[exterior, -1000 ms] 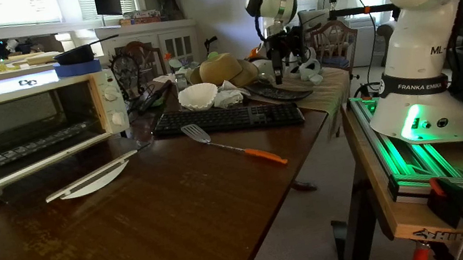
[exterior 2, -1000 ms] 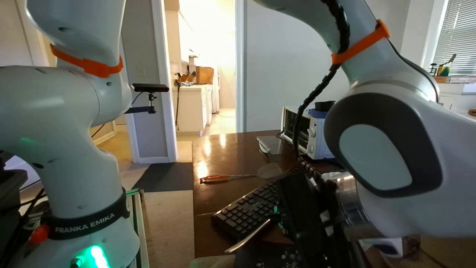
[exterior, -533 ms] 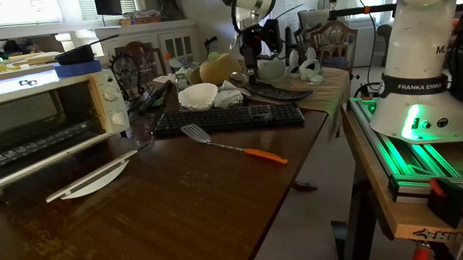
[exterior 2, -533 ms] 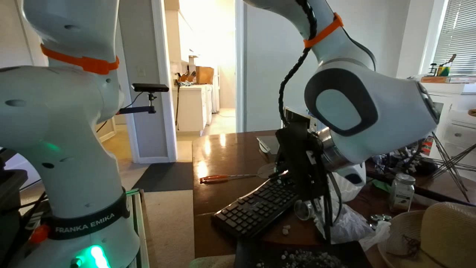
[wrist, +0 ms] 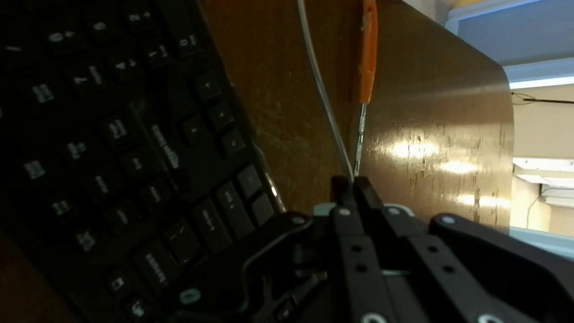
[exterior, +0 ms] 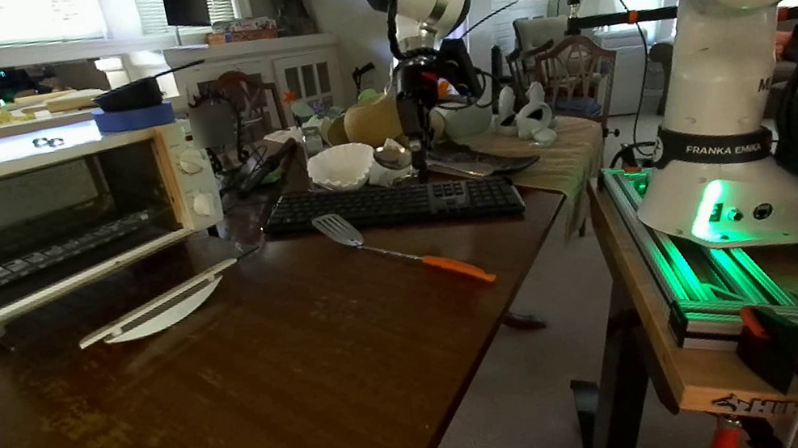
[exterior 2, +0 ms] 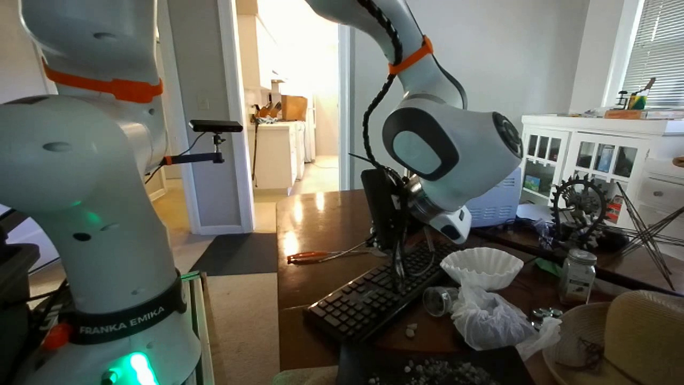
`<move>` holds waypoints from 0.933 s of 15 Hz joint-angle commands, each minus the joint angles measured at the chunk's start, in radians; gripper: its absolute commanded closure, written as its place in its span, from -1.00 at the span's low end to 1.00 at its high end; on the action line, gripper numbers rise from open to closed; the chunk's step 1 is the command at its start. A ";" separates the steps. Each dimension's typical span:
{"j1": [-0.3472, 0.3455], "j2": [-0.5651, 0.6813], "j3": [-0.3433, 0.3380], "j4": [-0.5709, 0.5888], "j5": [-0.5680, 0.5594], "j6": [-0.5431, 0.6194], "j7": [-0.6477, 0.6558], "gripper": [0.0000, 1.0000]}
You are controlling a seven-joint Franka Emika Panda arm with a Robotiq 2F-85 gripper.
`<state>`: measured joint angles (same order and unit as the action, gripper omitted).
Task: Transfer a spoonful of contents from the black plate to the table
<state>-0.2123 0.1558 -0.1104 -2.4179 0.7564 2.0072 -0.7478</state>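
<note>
The gripper (wrist: pixel 351 181) is clamped on the spoon (wrist: pixel 322 89), above the keyboard (exterior 2: pixel 363 302). The plate (exterior 2: pixel 502 364), bearing gravel (exterior 2: pixel 446 372), lies just beside the keyboard. The step appears to be the carry. Hold the spoon level — its load cannot be made out — until past the keyboard. Lower it close to the table (exterior 2: pixel 331 224), apart from the spatula (exterior: pixel 447 266), then tip slowly; a low pour should limit scatter.

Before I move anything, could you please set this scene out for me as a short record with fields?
Gripper: closed on the handle of a metal spoon
Spoon load: too small to tell
Below the gripper: black keyboard, on the table
Black plate: holding small pebble-like pieces
Loose pieces: on the table between keyboard and plate
Spatula: orange-handled, lying on the table
</note>
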 commanded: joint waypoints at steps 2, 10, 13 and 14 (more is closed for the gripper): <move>0.064 -0.092 0.030 -0.108 0.073 0.098 0.102 0.96; 0.153 -0.119 0.089 -0.158 0.102 0.220 0.259 0.96; 0.173 -0.102 0.106 -0.172 0.111 0.263 0.286 0.96; 0.176 -0.101 0.109 -0.176 0.117 0.263 0.283 0.96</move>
<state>-0.0563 0.0581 -0.0120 -2.5650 0.8418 2.2276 -0.4849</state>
